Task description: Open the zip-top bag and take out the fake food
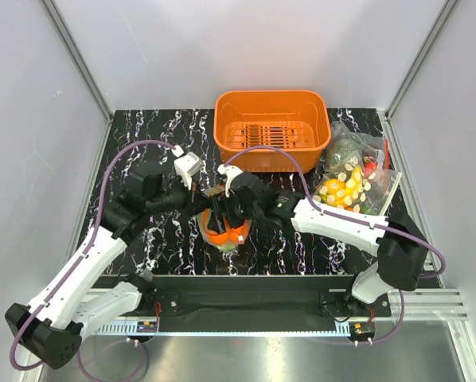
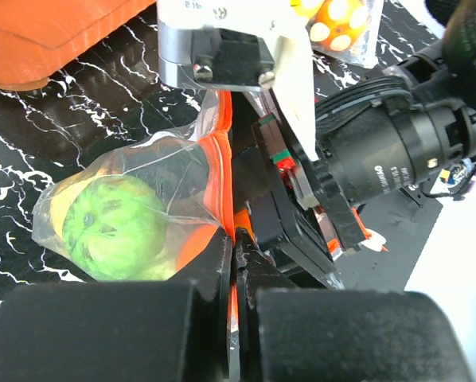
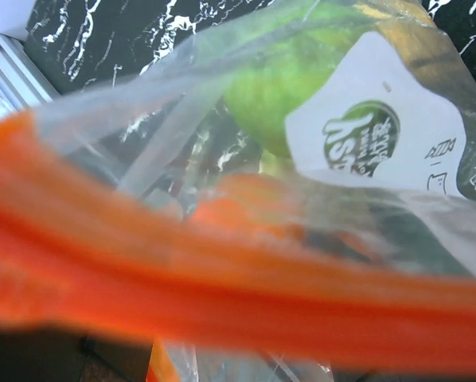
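Observation:
The zip-top bag [image 1: 224, 231] hangs between both grippers near the table's middle, with an orange fruit [image 1: 222, 236] of the fake food showing low inside it. My left gripper [image 1: 208, 204] is shut on the bag's red-orange zip strip [image 2: 219, 171]; the left wrist view shows its fingers [image 2: 222, 263] pinching the strip. A green round piece [image 2: 115, 227] lies inside the bag [image 2: 134, 199]. My right gripper [image 1: 227, 205] faces it and holds the strip's other side [image 2: 302, 203]. In the right wrist view the blurred strip [image 3: 222, 294] hides the fingers; green food [image 3: 278, 79] and an orange fruit [image 3: 246, 211] show behind.
The orange basket [image 1: 271, 127] stands at the back centre. A clear bag of dark greens [image 1: 351, 151] and a clear bag of yellow corn-like pieces [image 1: 345, 189] lie at the right. White walls with metal posts close in the table.

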Motion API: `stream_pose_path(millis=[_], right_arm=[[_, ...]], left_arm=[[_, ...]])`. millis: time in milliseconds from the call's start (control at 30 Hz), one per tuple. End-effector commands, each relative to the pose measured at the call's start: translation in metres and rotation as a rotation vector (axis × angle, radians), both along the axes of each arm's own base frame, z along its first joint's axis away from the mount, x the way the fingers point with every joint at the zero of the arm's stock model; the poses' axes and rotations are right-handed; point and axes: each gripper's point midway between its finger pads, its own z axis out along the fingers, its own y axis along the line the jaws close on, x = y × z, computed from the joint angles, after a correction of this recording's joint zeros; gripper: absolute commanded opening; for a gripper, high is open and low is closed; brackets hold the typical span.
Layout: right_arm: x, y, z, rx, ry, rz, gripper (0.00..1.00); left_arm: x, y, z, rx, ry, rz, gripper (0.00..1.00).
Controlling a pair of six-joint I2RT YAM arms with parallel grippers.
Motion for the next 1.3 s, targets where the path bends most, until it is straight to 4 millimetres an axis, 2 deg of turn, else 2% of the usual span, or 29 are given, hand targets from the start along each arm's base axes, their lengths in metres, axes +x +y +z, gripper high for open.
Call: stream_pose_path(millis=[0,67,300,533,667,900,1033,1267], right_arm=[[-0.002,0.007,-0.003,0.017,0.016,-0.021,0.76],[0.0,0.002,-0.003,0.0,0.011,-0.04,0.76],[0.007,-0.021,0.027,0.028,-0.066,-0.129,0.78],[0.01,-0.036,0.034,0.02,-0.102,-0.173,0.79],[0.01,-0.037,0.032,0.016,-0.106,-0.176,0.8],[0.011,-0.04,0.012,-0.033,-0.096,-0.184,0.79],[0.013,-0.041,0.008,-0.044,-0.102,-0.188,0.79],[0.001,-0.024,0.009,-0.012,-0.056,-0.092,0.79]], left_arm=[[-0.007,-0.014,0.048,-0.14,-0.151,-0.103,0.0],[-0.011,-0.015,0.052,-0.151,-0.157,-0.128,0.0],[-0.009,-0.011,0.045,-0.112,-0.156,-0.111,0.0],[-0.007,-0.009,0.044,-0.098,-0.157,-0.105,0.0],[-0.008,-0.01,0.045,-0.104,-0.16,-0.115,0.0],[-0.01,-0.009,0.049,-0.109,-0.185,-0.125,0.0],[-0.011,-0.008,0.049,-0.108,-0.185,-0.124,0.0],[-0.007,-0.009,0.045,-0.102,-0.172,-0.115,0.0]])
